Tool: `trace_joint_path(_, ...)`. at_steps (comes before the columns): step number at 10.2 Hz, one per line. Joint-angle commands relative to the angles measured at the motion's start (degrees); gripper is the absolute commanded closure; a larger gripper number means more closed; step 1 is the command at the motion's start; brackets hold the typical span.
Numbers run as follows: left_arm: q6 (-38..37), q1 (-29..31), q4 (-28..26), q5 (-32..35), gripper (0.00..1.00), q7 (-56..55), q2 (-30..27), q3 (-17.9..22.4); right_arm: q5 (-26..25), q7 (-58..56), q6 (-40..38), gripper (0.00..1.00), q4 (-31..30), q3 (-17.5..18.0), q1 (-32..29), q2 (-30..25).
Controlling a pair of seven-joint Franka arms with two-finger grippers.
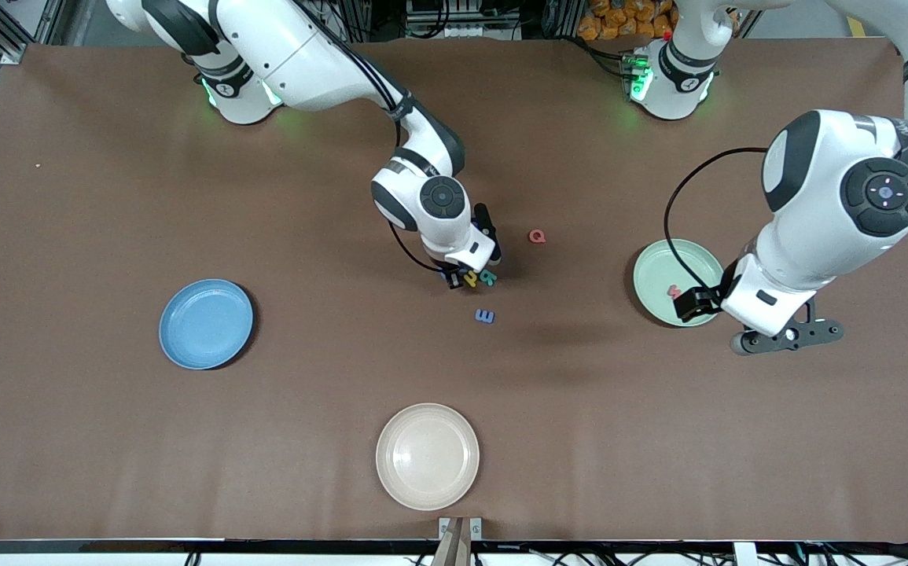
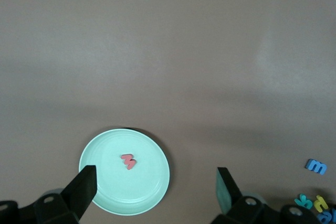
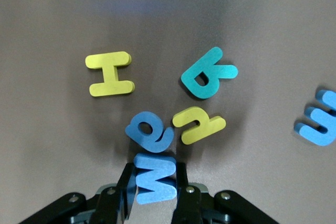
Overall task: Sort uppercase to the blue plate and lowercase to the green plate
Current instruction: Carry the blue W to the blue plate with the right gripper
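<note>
Blue foam capital W sits clamped between fingers of right hand, low at the letter cluster mid-bench. Touching it: blue foam e; just beside that, yellow foam h, then teal foam letter & yellow foam H. Blue foam m lies apart, nearer front cam. Red foam Q lies toward left arm's end. Left hand waits over pale green plastic plate, fingers wide apart, nothing held; small red foam w lies in it. Round blue plastic plate at right arm's end.

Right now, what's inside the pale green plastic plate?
One small red foam w lies in the pale green plate. The open left gripper above covers part of its rim.
</note>
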Motion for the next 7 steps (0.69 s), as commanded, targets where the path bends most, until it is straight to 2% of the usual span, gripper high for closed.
trace_joint_path(1, 0.84, -0.7, -0.69, -1.06, 0.0, -1.04, -0.55, 0.18, 0.37, -1.27, -0.8, 1.0, -0.52, 0.29, -1.34, -1.27)
trace_joint_path(5, 3.46, -2.45, -1.12, -1.85, 0.0, -1.56, 1.29, 0.09, 0.72, -3.82, -14.22, 1.0, -0.35, 0.37, -9.67, -9.87)
trace_joint_path(7, 8.02, -3.68, -4.1, -1.85, 0.0, -1.56, 3.13, -2.09, 0.72, -4.08, -21.34, 1.0, -0.87, 0.11, -16.78, -15.14)
